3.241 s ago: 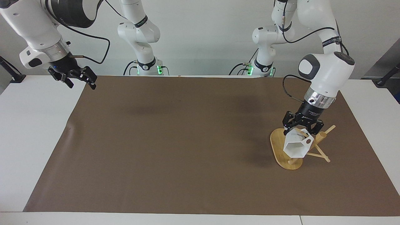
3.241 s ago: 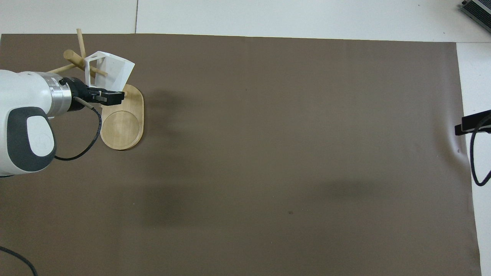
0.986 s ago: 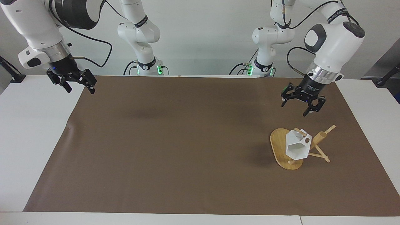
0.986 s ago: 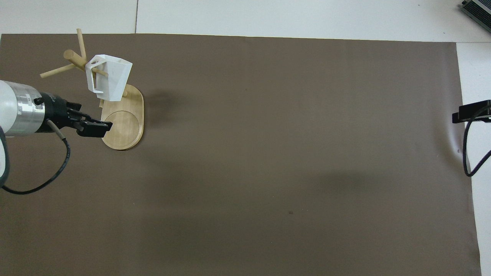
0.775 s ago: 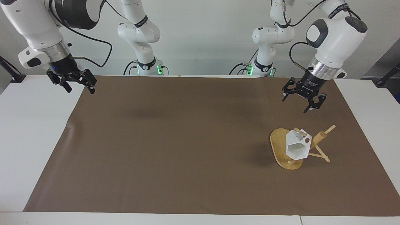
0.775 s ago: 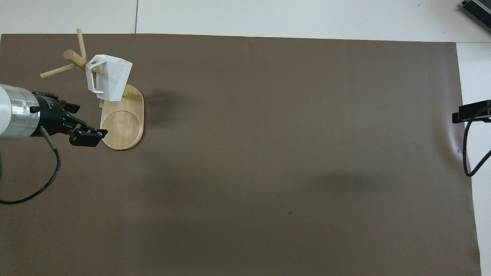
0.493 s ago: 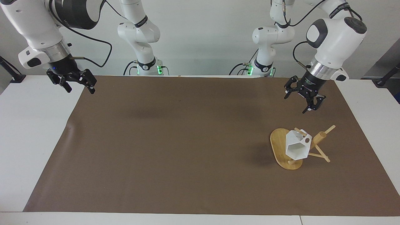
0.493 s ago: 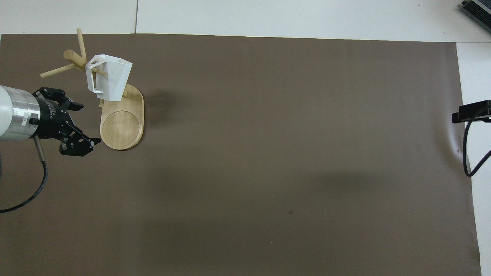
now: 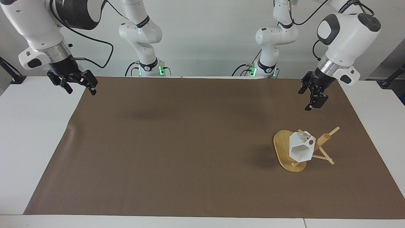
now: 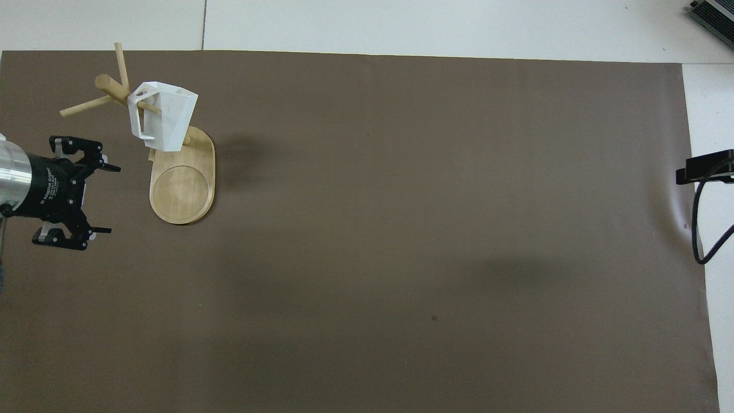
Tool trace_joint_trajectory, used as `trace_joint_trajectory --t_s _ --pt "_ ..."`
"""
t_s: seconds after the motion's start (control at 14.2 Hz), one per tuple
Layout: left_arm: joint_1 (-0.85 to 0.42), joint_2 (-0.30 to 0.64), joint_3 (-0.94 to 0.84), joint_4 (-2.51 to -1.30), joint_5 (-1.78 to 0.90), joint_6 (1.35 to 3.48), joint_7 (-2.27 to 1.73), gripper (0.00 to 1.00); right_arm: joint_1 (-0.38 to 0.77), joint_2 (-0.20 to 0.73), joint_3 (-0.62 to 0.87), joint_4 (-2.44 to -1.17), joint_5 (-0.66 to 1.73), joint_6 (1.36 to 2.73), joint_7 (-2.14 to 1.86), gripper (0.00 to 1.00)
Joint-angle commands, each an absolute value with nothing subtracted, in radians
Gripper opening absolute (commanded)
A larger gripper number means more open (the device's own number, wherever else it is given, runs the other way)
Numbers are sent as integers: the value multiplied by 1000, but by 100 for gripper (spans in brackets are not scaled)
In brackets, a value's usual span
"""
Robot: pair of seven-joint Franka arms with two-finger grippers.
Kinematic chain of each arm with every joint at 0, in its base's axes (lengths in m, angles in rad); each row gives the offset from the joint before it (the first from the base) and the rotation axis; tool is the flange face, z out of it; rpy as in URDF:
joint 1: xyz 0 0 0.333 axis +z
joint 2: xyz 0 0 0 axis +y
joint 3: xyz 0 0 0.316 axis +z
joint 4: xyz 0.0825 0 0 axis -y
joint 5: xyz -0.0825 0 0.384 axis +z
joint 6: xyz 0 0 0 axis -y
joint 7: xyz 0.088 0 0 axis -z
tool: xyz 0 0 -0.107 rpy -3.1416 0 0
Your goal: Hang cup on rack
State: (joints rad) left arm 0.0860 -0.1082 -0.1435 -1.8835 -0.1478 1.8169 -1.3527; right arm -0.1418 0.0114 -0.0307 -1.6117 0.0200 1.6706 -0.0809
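the white faceted cup (image 9: 301, 148) is hanging by its handle on the bamboo rack (image 9: 286, 152) (task looking done), the left gripper (image 9: 311, 95) and right gripper (image 9: 74, 83) hovering open-fingered and empty.

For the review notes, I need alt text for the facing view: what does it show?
A white cup hangs by its handle on a peg of a wooden rack standing on the brown mat toward the left arm's end of the table. The left gripper is up in the air, open and empty, over the mat. The right gripper waits, open, over the mat's edge at the right arm's end.
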Motion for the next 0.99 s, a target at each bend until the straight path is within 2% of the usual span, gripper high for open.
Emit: trace_joint_trajectory --t_s 0.0,0.49,0.92 --pt "92 -120 -146 -1849 -124 1740 -1111 100 -143 0 -28 -1631 18 1687 -67 100" --pt "123 -101 -144 -1757 -123 1735 -594 100 -143 0 -28 -1631 21 1684 -72 100" --pt "164 -98 -144 -1723 -121 1701 -229 100 -143 0 -28 -1631 21 1681 -69 100"
